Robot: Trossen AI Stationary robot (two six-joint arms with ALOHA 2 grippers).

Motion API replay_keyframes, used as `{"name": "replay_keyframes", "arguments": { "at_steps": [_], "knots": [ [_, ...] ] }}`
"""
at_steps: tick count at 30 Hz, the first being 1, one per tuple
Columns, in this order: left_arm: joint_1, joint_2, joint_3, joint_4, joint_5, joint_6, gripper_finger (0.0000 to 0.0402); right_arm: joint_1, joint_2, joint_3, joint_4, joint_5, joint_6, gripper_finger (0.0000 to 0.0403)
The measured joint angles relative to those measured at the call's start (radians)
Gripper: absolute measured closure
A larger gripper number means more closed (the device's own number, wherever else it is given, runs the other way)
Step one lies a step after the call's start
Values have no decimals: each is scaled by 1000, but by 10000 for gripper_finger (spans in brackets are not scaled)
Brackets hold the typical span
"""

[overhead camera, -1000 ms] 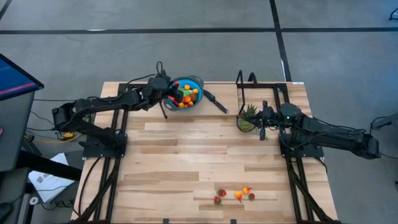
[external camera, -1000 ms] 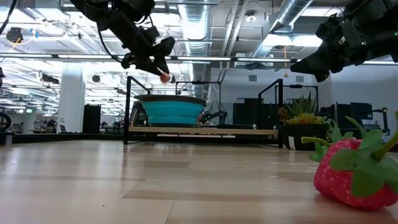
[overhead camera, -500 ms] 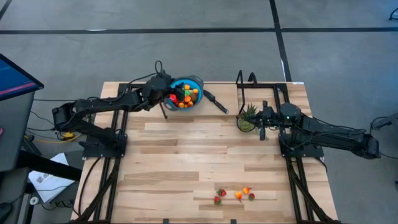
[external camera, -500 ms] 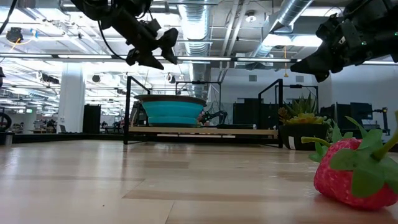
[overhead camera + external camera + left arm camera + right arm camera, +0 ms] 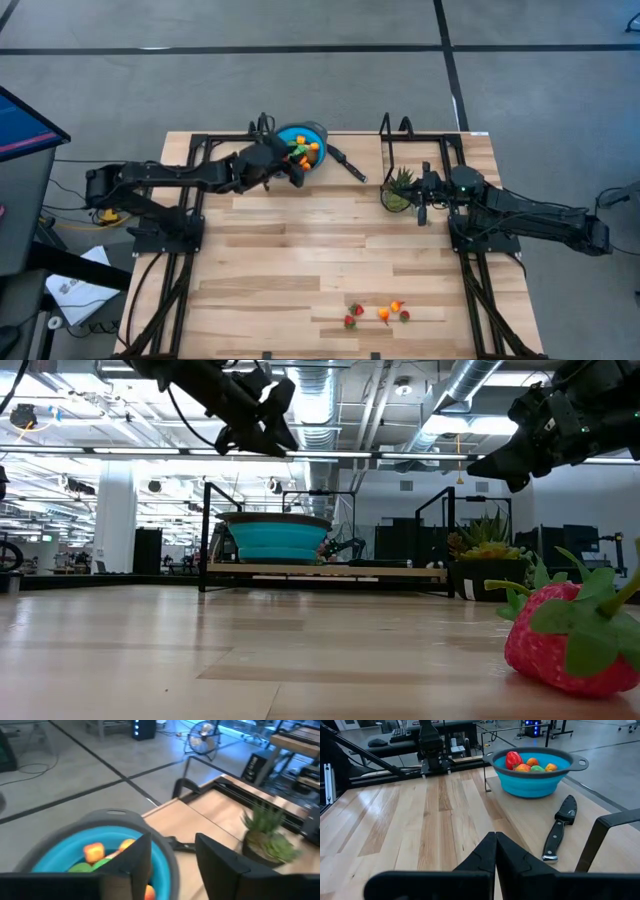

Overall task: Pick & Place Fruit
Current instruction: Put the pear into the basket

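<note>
A blue bowl point(image 5: 309, 140) at the table's far side holds several toy fruits point(image 5: 522, 764): a red strawberry, orange pieces and green ones. My left gripper point(image 5: 172, 845) hangs open and empty over the bowl's near rim point(image 5: 293, 175), high above the table in the low view point(image 5: 275, 430). Several small fruits point(image 5: 380, 314) lie on the table near its near edge, right of middle. One of them, a strawberry point(image 5: 570, 640), fills the low view's foreground. My right gripper point(image 5: 495, 845) is shut and empty above the table's right side point(image 5: 421, 210).
A black knife point(image 5: 348, 163) lies right of the bowl. A potted spiky green plant point(image 5: 398, 190) stands just left of my right gripper. Black metal frames point(image 5: 392, 135) rise along the far edge. The wide middle of the wooden table point(image 5: 320, 250) is bare.
My left gripper held a small red-orange fruit above the bowl, then opened and let it go; the fruit is gone from its fingers. The gripper has since swung toward the table's near edge and slightly right, staying high.
</note>
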Motion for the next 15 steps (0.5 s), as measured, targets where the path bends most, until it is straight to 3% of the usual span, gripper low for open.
{"name": "replay_keyframes", "arguments": {
  "at_steps": [6,15],
  "knots": [
    [-81,-1,-19,47,-1,26,309,0,0,0,0,0,0,403],
    [-225,0,-280,571,0,141,394,0,0,0,0,0,4,403]
  ]
}}
